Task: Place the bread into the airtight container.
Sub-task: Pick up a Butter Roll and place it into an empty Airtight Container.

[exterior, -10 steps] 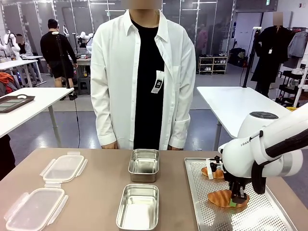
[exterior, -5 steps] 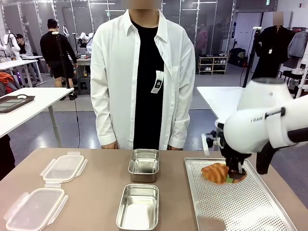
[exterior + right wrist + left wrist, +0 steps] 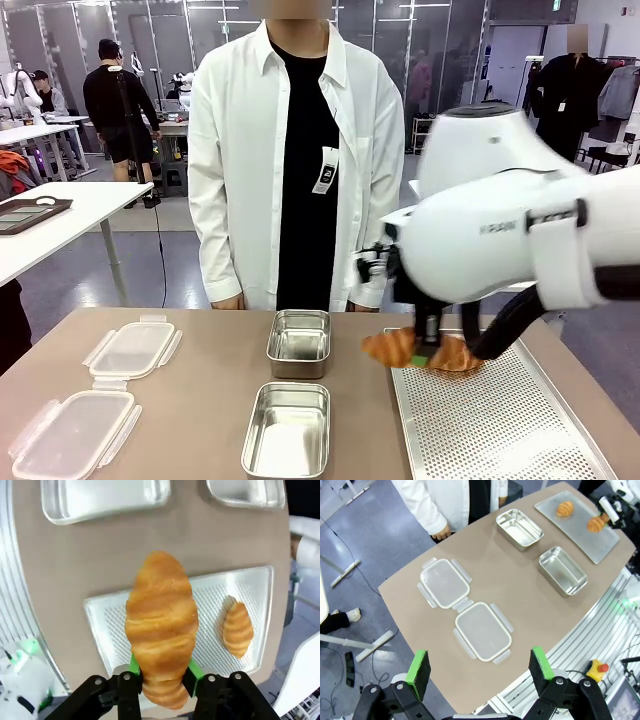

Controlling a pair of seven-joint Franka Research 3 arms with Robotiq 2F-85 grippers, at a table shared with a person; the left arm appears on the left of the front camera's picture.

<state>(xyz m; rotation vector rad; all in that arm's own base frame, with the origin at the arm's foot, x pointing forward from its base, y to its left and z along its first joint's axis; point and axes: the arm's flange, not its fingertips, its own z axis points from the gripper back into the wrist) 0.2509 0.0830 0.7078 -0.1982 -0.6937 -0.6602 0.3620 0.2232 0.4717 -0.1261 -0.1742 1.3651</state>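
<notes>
My right gripper (image 3: 162, 667) is clenched on the croissant (image 3: 160, 625), green pads pressed to either side of its lower end, so the pastry sticks out lengthwise well past the fingertips. In the front view the right gripper (image 3: 431, 348) hangs off the surface with the croissant (image 3: 395, 347) crosswise under it. One tip pokes left over the bare table, the other over the far left corner of the perforated tray (image 3: 500, 430). My left gripper (image 3: 479, 666) sits high above the table's near edge, released, jaws spread wide.

Nearest me on the table is the near container (image 3: 287, 430), steel and open-topped. To its left lie two clear lids, the near lid (image 3: 70, 435) and the far lid (image 3: 132, 348), flat and close together. Behind the near container stands the far container (image 3: 299, 342), also open-topped, just left of the held croissant but apart from it. A second croissant (image 3: 237, 629) lies on the tray toward its far side, well clear of the grip. Across the table a person (image 3: 300, 150) in a white shirt stands facing me, arms hanging down at the far edge
</notes>
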